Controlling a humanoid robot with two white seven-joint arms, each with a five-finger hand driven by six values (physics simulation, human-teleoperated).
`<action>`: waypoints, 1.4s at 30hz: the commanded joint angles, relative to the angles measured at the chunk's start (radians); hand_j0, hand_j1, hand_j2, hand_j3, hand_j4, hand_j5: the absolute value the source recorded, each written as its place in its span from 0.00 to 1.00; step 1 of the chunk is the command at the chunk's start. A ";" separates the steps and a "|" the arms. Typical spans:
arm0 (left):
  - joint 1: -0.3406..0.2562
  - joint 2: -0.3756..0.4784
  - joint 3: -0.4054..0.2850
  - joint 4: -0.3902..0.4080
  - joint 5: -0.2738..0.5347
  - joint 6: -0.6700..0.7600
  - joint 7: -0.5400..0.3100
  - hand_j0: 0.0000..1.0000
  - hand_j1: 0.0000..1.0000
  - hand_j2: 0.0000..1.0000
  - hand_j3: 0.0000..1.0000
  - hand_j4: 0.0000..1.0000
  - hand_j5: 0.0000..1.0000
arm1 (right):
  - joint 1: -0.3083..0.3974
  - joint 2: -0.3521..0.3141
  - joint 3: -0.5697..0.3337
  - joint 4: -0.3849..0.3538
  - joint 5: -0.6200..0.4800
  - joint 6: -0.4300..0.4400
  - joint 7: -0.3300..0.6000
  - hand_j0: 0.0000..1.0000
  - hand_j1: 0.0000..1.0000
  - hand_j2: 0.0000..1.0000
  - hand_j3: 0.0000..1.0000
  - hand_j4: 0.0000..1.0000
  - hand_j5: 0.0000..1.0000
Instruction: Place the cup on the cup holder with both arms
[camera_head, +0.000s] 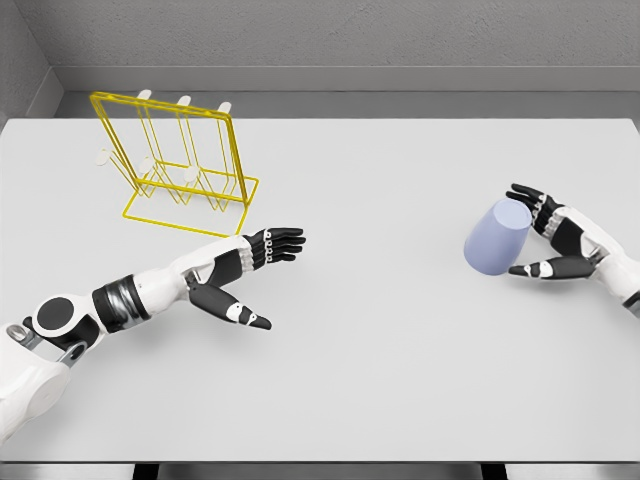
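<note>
Head view: right hand (548, 238) is open beside the lavender cup (496, 238) on the table (400, 350). Left hand (245, 272) lies spread, holding nothing, near the yellow cup holder (180, 160).

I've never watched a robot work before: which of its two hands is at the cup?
The right hand, on the picture's right. Its fingers are open beside the pale blue cup, while the left hand is spread open over bare table, near the yellow rack.

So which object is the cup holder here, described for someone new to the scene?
Start at the white table and look to its far left corner. The cup holder stands there: a yellow wire rack with white-tipped pegs, the only wire frame, beyond the left hand.
</note>
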 joint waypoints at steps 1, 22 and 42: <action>0.000 0.001 0.001 -0.001 0.006 -0.001 0.000 1.00 1.00 1.00 1.00 1.00 1.00 | 0.000 0.005 0.001 -0.001 -0.005 0.001 0.000 1.00 1.00 1.00 1.00 1.00 1.00; 0.002 0.001 0.001 -0.001 0.006 -0.015 0.000 1.00 1.00 1.00 1.00 1.00 1.00 | -0.005 0.039 0.007 -0.001 0.011 0.001 0.000 1.00 1.00 1.00 1.00 1.00 1.00; 0.006 0.007 0.001 -0.001 0.006 -0.015 0.000 1.00 1.00 1.00 1.00 1.00 1.00 | -0.017 0.060 0.005 0.000 0.013 0.001 0.000 0.90 0.90 0.90 0.90 0.90 0.90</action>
